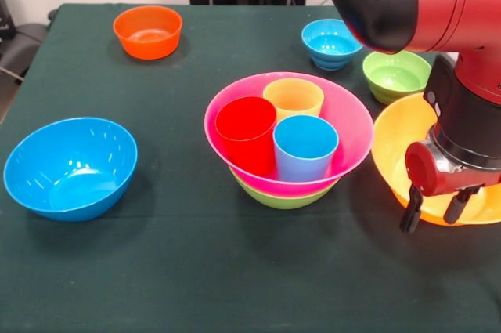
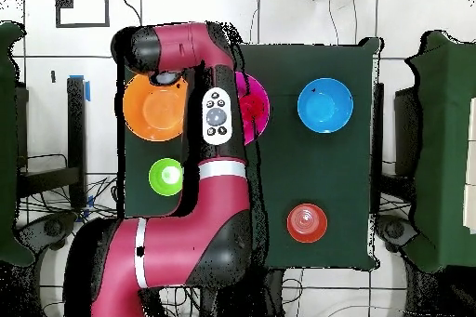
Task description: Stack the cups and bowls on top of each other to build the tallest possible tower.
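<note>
A large pink bowl [image 1: 354,131] sits nested in a green bowl [image 1: 282,197] at the table's middle, forming a low tower. Three cups stand upright inside it side by side: red [image 1: 246,134], yellow [image 1: 293,98] and light blue [image 1: 305,148]. My gripper [image 1: 434,211] hangs at the right, over the near rim of the large yellow-orange bowl [image 1: 395,141], with its black fingers [image 1: 411,214] apart and nothing held. In the overhead view the arm covers the gripper, part of the pink bowl [image 2: 257,104] and the edge of the yellow-orange bowl [image 2: 153,116].
A medium blue bowl [image 1: 70,167] stands alone at the left. A small orange bowl [image 1: 147,31], a small blue bowl [image 1: 330,43] and a small green bowl [image 1: 395,74] sit along the far side of the dark green table [image 1: 235,278].
</note>
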`<action>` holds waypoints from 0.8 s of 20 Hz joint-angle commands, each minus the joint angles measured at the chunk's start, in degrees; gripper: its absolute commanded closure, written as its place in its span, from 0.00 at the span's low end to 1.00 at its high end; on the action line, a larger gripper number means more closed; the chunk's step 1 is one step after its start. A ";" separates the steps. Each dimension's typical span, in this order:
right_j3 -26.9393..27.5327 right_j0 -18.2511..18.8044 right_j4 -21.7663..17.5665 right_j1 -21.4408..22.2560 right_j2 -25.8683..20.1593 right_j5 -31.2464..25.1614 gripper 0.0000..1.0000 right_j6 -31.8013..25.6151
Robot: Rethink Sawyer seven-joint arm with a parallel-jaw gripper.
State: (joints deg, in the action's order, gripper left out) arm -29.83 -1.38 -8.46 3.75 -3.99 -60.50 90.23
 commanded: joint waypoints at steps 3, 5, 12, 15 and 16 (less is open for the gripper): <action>-0.69 -1.38 -1.31 -3.18 -3.09 -10.47 0.00 -4.62; -0.12 -1.16 -1.23 -3.29 -3.47 -11.69 0.00 -5.61; 0.91 -0.23 0.02 -3.91 -5.76 -15.74 0.00 -9.98; -0.08 0.03 0.56 -3.64 -6.31 -15.59 0.00 -11.17; -0.39 0.10 0.68 -3.56 -6.39 -15.39 0.00 -11.48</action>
State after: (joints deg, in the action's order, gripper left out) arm -26.40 -1.33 -7.44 2.30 -4.30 -69.78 90.23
